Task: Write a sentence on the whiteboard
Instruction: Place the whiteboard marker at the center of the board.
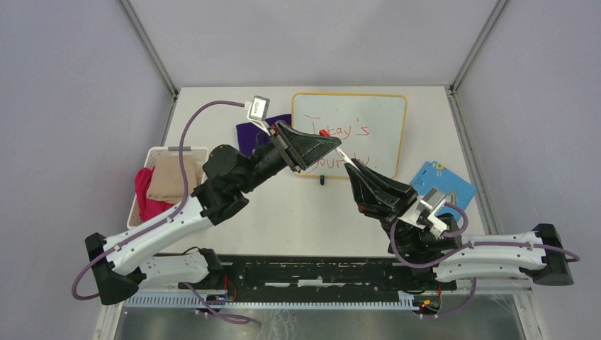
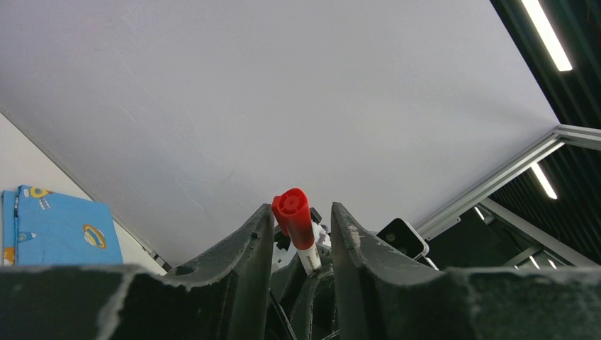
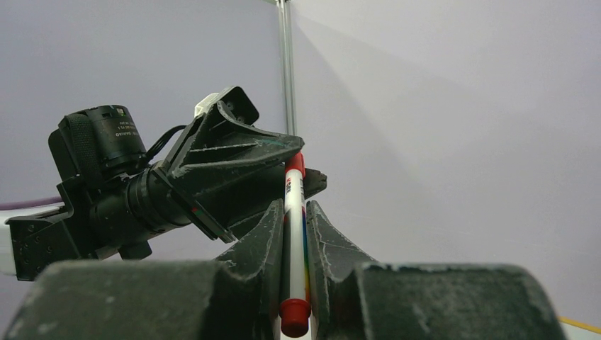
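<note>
Item: whiteboard (image 1: 386,113), sentence (image 1: 345,132) in two red lines, apparently complete. Your right gripper (image 3: 294,212) clamps the marker (image 3: 293,191). Your left gripper (image 2: 302,216) sits narrow around its cap (image 2: 292,211), hold not discernible; probably only capping remains.

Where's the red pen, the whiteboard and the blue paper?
red pen (image 3: 293,212): right wrist view, its white barrel.
whiteboard (image 1: 386,113): top view, bare white upper right part.
blue paper (image 1: 453,185): top view, near its middle.

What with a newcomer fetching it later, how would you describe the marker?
Find the whiteboard at the table's far side. Above its near edge, the right gripper clamps the marker: a thin white stick with red ends, unlike the black jaws.
</note>
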`<state>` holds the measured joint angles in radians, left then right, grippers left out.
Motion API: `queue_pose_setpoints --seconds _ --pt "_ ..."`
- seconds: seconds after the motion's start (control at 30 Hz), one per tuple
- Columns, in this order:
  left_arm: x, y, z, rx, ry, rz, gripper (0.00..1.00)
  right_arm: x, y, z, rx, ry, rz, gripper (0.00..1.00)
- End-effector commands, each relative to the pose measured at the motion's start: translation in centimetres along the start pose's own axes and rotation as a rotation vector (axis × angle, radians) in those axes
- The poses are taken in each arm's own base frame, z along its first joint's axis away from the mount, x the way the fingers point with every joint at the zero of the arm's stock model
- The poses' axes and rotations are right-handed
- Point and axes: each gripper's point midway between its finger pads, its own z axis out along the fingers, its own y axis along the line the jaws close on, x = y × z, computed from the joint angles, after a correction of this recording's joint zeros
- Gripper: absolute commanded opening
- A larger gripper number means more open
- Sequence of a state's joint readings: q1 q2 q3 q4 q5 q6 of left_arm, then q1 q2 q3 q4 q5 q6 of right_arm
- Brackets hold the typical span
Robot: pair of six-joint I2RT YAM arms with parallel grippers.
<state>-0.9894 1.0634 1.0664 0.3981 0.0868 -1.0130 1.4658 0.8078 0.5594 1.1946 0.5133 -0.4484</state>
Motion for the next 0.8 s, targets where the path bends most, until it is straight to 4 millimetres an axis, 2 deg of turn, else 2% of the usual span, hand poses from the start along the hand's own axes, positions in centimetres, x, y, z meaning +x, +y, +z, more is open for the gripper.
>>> queue_pose_setpoints --seconds 0.0,0.07,0.2,0.3,0.63,0.77 --pt "-0.8 -1.9 0.2 0.065 -0.013 -0.008 0.36 -1.4 -0.2 0.7 0.01 -0.037 0.032 0.0" --pt "-0.4 -1.7 0.2 0.065 0.001 -0.013 0.36 -1.5 -0.1 0.7 0.009 -0.039 0.032 0.0" --pt "0.0 -1.6 0.1 0.067 0.016 -0.018 0.53 -1.4 -0.3 0.5 0.016 -0.038 0.033 0.0" --pt "0.2 -1.4 -0.1 0.063 0.018 -0.022 0.54 -1.3 -0.4 0.5 0.017 -0.036 0.031 0.0" --pt "1.3 -0.4 -0.6 0.072 0.033 -0.093 0.41 -0.9 -0.9 0.4 0.055 -0.034 0.025 0.0" --pt "1.2 -0.6 -0.6 0.078 0.029 -0.094 0.36 -0.6 -0.8 0.4 0.056 -0.027 0.017 0.0"
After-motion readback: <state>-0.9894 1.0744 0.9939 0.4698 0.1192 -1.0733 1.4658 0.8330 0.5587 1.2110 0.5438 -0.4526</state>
